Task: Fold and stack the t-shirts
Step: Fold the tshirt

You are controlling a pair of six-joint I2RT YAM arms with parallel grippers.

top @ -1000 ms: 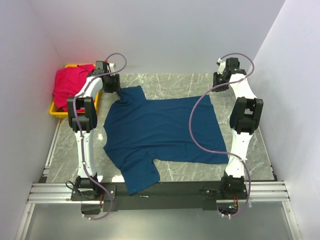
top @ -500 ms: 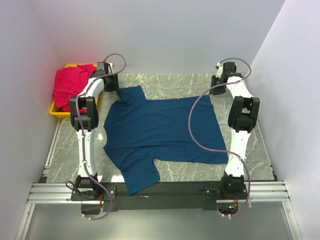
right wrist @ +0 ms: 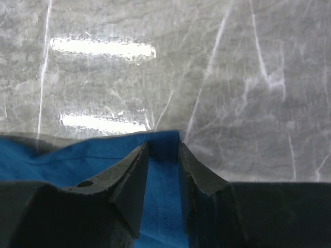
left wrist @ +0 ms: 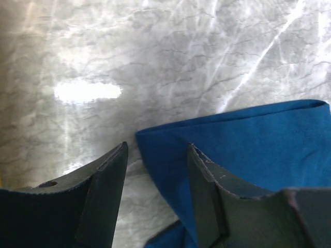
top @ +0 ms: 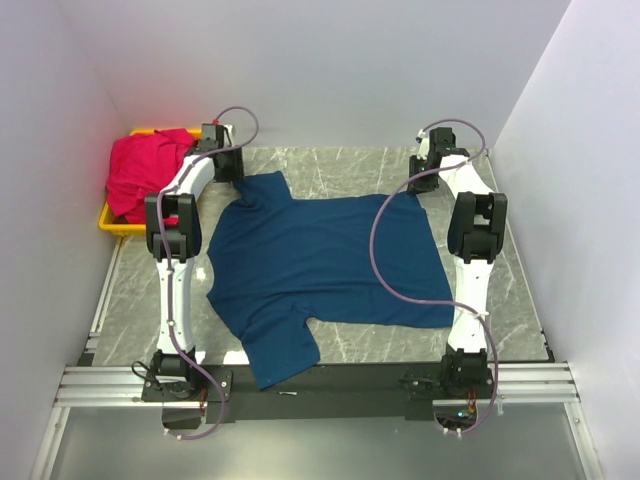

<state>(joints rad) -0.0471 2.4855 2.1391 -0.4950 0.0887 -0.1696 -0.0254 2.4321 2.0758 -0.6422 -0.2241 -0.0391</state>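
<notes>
Left to right from the overhead cam: plain white wall, then the yellow bin tucked into the far-left corner with the red-pink t-shirt heaped in it and spilling over the rim. Next is the left gripper, reached out to the far edge of the grey marbled tabletop. On its wrist cam the left gripper has its fingers partly open, gripping nothing, and the corner of the navy t-shirt lies flat on the marble between them.

The navy t-shirt is spread flat across the middle of the table, with one sleeve hanging over the near edge onto the black strip by the metal rail.

The right gripper sits at the shirt's far right corner. Its wrist cam shows the right gripper with only a narrow gap between the fingers, not pressed together, and the cloth corner lying in that gap. After that it's white wall again.

Hard to see: the left arm stands to the left of the shirt's neck side, and I can't make out the collar. The bin is mostly buried under cloth. Ceiling lights glare off the marble in both wrist views.
</notes>
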